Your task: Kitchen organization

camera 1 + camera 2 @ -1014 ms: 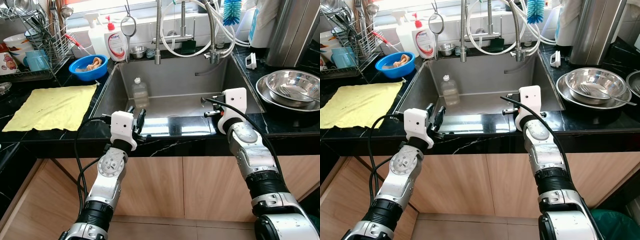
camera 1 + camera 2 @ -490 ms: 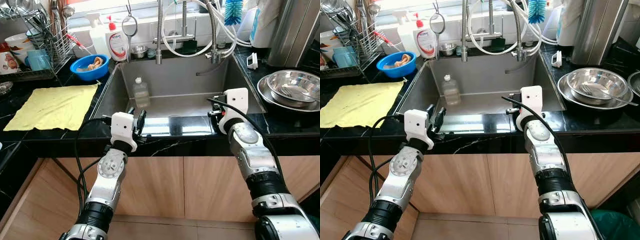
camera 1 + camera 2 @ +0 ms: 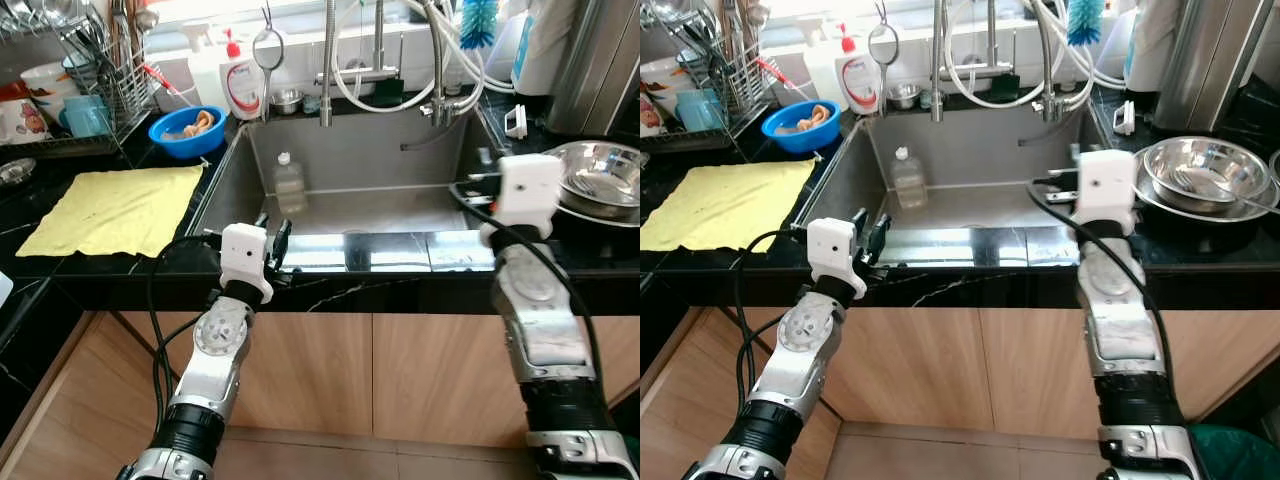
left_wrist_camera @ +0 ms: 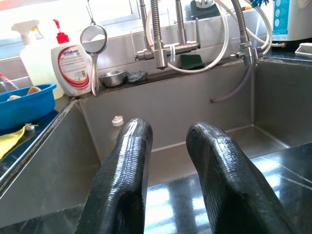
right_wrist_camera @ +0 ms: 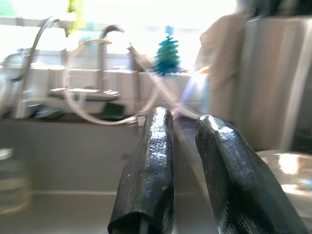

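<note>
A dish rack (image 3: 95, 85) with utensils stands at the far left, a yellow cloth (image 3: 115, 208) spread on the black counter (image 3: 120, 270) before it. Behind the cloth a blue bowl (image 3: 187, 130) holds pale scraps. A soap bottle (image 3: 243, 88) bears a red-and-white label, its writing too small to read. The left gripper (image 4: 168, 146) rests at the sink's front edge, fingers slightly spread, holding nothing. A clear plastic bottle (image 3: 289, 184) stands upright in the sink (image 3: 420, 170), well beyond it. The right gripper (image 5: 183, 141) hovers at the sink's right edge, fingers narrowly apart, empty, beside nested steel bowls (image 3: 600, 180) holding a utensil.
</note>
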Motion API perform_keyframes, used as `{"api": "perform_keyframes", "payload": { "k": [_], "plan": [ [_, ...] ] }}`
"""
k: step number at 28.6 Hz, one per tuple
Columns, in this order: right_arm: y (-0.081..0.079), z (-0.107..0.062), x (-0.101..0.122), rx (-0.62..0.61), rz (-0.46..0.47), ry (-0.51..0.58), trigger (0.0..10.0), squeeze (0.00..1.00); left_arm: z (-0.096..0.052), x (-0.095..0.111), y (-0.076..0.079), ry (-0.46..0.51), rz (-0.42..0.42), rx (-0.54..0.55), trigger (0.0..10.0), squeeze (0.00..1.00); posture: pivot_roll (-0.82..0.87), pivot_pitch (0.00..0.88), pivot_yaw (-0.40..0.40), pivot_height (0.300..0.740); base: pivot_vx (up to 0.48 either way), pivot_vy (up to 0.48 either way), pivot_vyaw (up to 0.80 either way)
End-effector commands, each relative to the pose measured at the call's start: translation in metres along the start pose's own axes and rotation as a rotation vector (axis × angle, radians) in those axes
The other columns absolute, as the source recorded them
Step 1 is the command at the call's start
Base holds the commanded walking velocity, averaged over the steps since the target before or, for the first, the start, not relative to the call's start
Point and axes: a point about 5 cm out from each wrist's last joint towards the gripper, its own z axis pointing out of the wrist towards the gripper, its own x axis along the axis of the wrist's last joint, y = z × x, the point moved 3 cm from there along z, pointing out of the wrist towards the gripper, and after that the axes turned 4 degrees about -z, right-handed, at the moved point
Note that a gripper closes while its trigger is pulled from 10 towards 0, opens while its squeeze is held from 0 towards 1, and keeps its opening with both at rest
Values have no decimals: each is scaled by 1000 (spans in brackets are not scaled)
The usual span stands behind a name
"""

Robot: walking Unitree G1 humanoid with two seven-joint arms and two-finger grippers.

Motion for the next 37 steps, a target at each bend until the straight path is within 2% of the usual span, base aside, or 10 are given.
{"api": "perform_keyframes", "payload": {
  "k": [1, 3, 5, 8, 10, 20, 21, 22, 29, 37],
  "plan": [
    [20, -6, 1, -69, -15, -6, 10000, 0, -2, 0, -6, -12, 16, 10, 10000, 0, -220, 0, 168, 740, 0, 0, 0],
    [36, -15, -6, -91, -41, -32, 10000, 0, -2, 0, -7, -14, 15, 11, 10000, 0, -226, 0, 171, 740, 0, 0, 0],
    [53, -22, -15, -126, -77, -64, 10000, 1000, -2, -1, -5, -16, 13, 9, 10000, 0, -229, 0, 173, 740, 0, 0, 0],
    [79, -29, -22, -246, -27, -110, 10000, 1000, -3, -2, -3, -19, 9, 4, 10000, 0, -232, 0, 175, 740, 0, 0, 0],
    [86, -31, -23, -275, -39, -119, 10000, 1000, -3, -2, -2, -21, 7, 2, 10000, 0, -232, 0, 175, 740, 0, 0, 0],
    [88, -33, -18, -302, -24, -113, 10000, 1000, -4, -2, -4, -23, 9, 7, 10000, 0, -216, 0, 169, 740, 0, 0, 0],
    [88, -33, -16, -305, -27, -112, 10000, 149, -4, -2, -4, -24, 10, 9, 10000, 0, -216, 0, 169, 740, 0, 0, 0],
    [89, -33, -16, -309, -30, -110, 10000, 0, -5, -2, -5, -25, 11, 9, 10000, 0, -217, 0, 169, 740, 0, 0, 0],
    [106, -36, -23, -411, -62, -154, 10000, 0, -5, -3, -4, -26, 19, 5, 10000, 0, -220, 0, 172, 740, 0, 0, 0],
    [101, -37, -32, -401, -56, -195, 10000, 0, -6, -3, -4, -27, 23, 5, 10000, 0, -211, 0, 167, 740, 0, 0, 0]
  ]
}}
